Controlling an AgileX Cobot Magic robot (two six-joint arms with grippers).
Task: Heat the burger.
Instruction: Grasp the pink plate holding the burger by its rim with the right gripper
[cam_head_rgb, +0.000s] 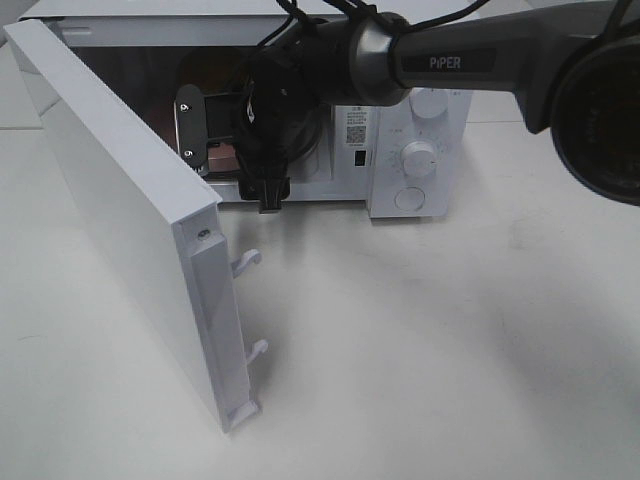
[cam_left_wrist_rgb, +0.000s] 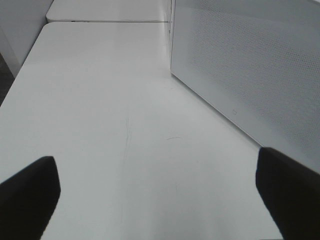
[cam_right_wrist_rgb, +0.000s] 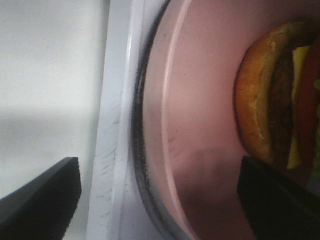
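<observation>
Burger (cam_right_wrist_rgb: 280, 95) on plate (cam_right_wrist_rgb: 200, 125), microwave (cam_head_rgb: 420, 130).

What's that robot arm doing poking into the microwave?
The right arm is reaching into the open microwave, whose door is swung wide. Its gripper has open jaws over a pink plate carrying the burger, and it grips nothing. The plate sits on the oven's glass turntable. The left gripper hangs open over the bare table beside the microwave, holding nothing.
</observation>
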